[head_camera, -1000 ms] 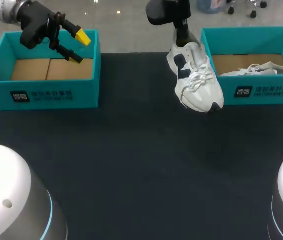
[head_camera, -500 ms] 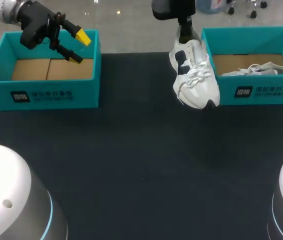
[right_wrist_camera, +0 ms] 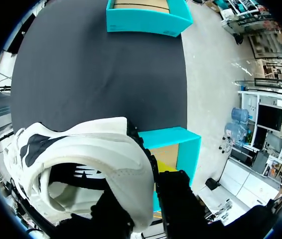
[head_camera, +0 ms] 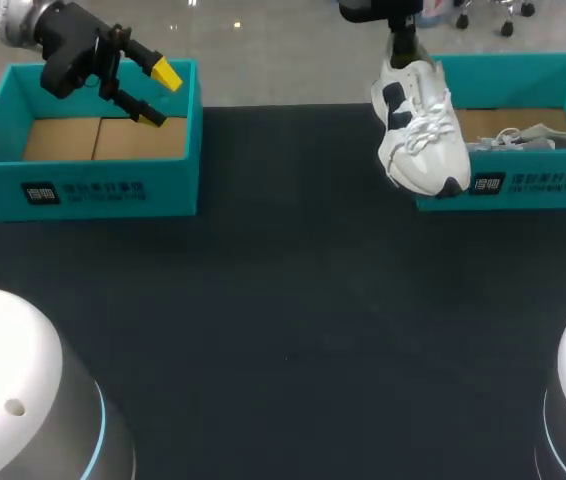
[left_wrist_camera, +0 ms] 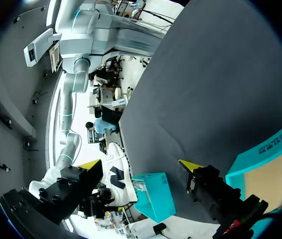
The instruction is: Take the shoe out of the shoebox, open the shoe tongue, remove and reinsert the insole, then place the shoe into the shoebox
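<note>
While right gripper (head_camera: 404, 52) clamps shoe (head_camera: 421, 140) at heel, toe down at right box (head_camera: 523, 184) corner, left gripper (head_camera: 160, 96) spread wide, empty, above left box (head_camera: 83, 190).

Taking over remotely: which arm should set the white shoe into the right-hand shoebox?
Right. The right gripper holds the shoe by its heel at the left wall of the right shoebox; the left gripper is open over the left shoebox.
</note>
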`<state>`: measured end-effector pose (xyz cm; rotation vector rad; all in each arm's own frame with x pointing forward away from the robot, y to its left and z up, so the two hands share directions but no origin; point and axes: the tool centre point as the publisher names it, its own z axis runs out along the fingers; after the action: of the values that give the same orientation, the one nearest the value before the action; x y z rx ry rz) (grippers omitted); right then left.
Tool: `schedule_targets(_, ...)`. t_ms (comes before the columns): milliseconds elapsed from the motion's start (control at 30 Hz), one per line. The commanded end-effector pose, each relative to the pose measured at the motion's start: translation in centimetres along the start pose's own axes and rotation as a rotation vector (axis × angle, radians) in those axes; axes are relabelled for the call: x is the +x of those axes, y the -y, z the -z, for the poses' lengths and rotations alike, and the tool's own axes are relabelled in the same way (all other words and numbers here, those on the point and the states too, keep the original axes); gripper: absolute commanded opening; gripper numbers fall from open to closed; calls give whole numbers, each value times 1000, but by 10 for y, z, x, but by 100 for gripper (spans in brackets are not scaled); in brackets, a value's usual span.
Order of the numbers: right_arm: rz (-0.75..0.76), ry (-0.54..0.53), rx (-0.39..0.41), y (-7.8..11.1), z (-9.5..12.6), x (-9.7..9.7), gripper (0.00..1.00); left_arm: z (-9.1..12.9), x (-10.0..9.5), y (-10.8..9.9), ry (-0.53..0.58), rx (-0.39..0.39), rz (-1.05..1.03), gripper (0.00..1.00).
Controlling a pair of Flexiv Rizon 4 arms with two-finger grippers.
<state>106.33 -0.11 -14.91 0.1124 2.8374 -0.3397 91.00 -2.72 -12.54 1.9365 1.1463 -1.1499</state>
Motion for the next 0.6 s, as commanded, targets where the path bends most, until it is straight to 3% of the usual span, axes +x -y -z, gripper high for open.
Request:
schedule_targets(33,2,-5,-8,25,-10,-15,0,0,0,0,-2,0,0,100)
schedule_targets(300,-49,0,55,57,-26,-37,0,0,0,0,-2,0,0,100)
schedule_targets(600,-103,0,49,57,-27,-35,0,0,0,0,-2,0,0,100)
